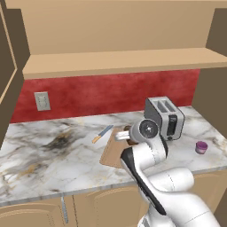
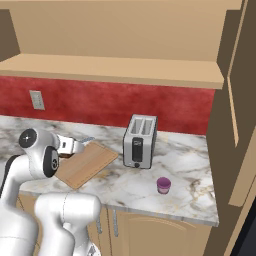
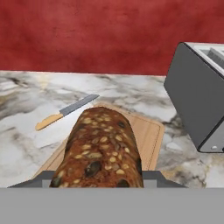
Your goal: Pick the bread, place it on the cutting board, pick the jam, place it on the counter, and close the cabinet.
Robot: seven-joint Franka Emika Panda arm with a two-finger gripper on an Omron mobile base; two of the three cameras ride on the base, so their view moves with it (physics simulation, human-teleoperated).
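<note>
Bread (image 3: 99, 151): dark brown seeded loaf, rounded top, pinched in the claw (image 3: 98, 180) above the cutting board (image 3: 148, 131). Purple jam (image 2: 163, 185) at the toaster's (image 2: 140, 141) 5 o'clock.

You have one bread (image 3: 101, 148) loaf, seeded and dark, and one cutting board (image 2: 85, 164) under it. One jam (image 2: 163, 185) jar stands at about four o'clock from the one toaster (image 2: 139, 141), which has two slots. One knife (image 3: 65, 112) lies at ten o'clock from the board. One wall outlet (image 1: 42, 101) is on the red backsplash, and one marble surface (image 1: 48, 153) carries it all.
</note>
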